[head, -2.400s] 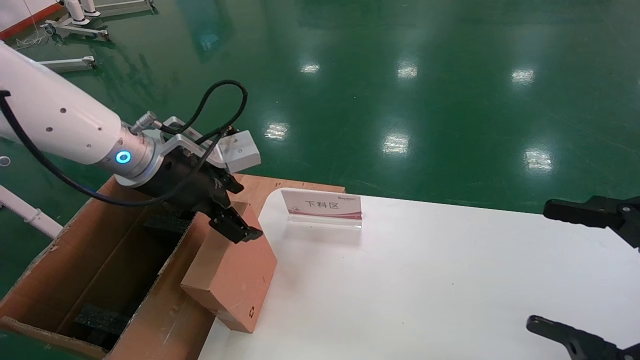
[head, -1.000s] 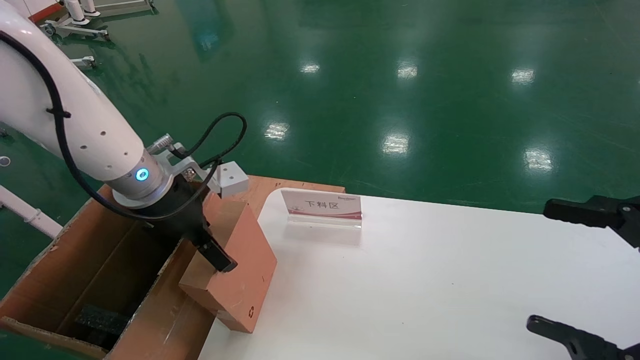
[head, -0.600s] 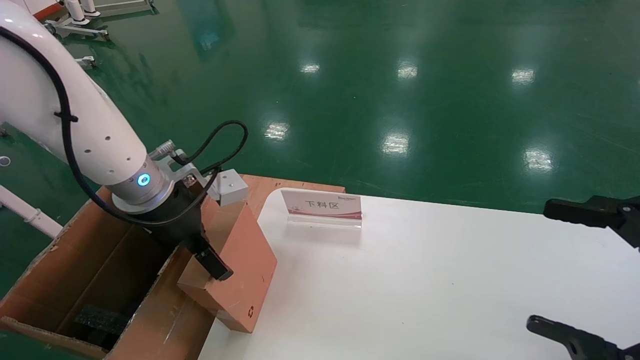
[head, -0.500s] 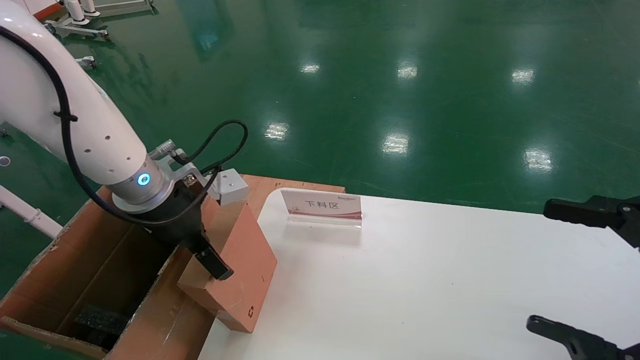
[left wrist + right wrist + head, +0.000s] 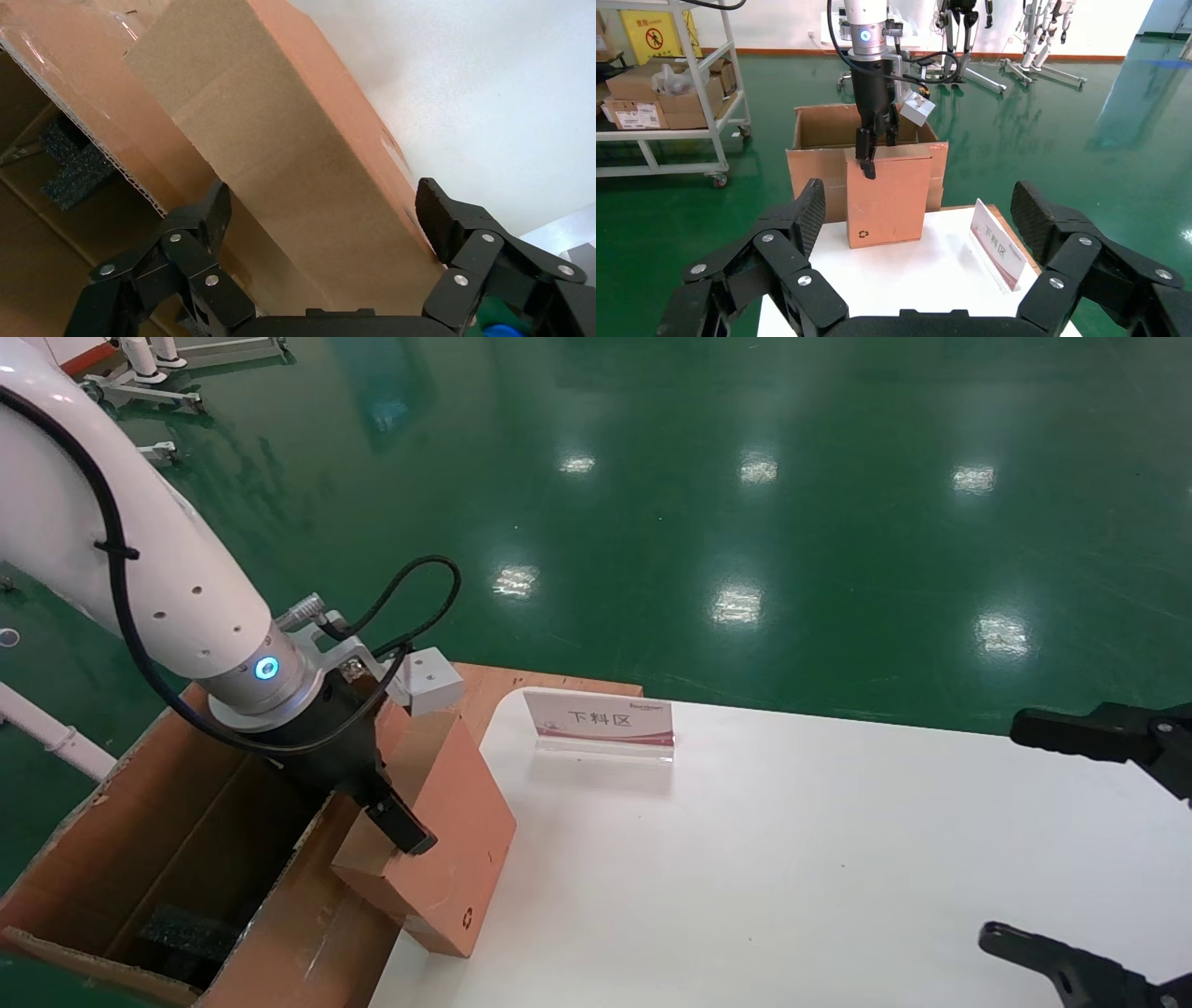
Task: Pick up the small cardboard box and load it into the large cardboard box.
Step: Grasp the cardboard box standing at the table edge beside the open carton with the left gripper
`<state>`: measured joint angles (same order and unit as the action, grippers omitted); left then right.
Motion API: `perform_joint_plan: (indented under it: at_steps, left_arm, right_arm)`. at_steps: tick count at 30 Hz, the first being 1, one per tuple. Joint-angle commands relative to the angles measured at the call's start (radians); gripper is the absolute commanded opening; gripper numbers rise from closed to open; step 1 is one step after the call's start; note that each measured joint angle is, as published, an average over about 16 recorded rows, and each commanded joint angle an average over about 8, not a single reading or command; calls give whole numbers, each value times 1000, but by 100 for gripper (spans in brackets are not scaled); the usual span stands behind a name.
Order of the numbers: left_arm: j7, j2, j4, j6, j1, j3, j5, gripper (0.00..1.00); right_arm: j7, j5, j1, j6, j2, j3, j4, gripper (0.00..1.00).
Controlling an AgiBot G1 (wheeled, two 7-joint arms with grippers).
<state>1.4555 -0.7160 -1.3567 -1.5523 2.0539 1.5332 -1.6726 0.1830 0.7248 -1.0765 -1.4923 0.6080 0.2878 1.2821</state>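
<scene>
The small cardboard box (image 5: pixel 456 840) stands on edge at the white table's left edge, leaning against the large cardboard box (image 5: pixel 307 933). It also shows in the left wrist view (image 5: pixel 302 140) and the right wrist view (image 5: pixel 891 196). My left gripper (image 5: pixel 391 826) is open and straddles the small box's top edge, one finger on each side, with a gap on one side (image 5: pixel 327 210). The large carton is open-topped with black foam (image 5: pixel 186 933) inside. My right gripper (image 5: pixel 1034 840) is open and empty over the table's right side.
A clear sign stand with red-and-white label (image 5: pixel 601 721) stands near the far edge of the white table (image 5: pixel 792 859). Green floor lies beyond. A shelving trolley with cartons (image 5: pixel 659 91) stands behind the large box in the right wrist view.
My left gripper has come down from above the small box's far top corner and now straddles its top edge. It has barely moved in the last half second. The right arm has not moved.
</scene>
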Motion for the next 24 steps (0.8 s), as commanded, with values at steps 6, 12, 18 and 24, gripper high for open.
perform_joint_plan:
  at_steps: [6, 12, 18, 24]
  left_arm:
    - [0, 1, 0, 0, -1, -3, 0, 0]
    - [0, 1, 0, -1, -1, -4, -1, 0]
    - [0, 1, 0, -1, -2, -5, -1, 0]
    - [-1, 1, 1, -1, -2, -5, -1, 0]
  right_arm:
    - [0, 0, 0, 0, 0, 0, 0, 0]
    - [0, 0, 0, 0, 0, 0, 0, 0]
    - [0, 0, 0, 0, 0, 0, 0, 0]
    - [0, 0, 0, 0, 0, 0, 0, 0]
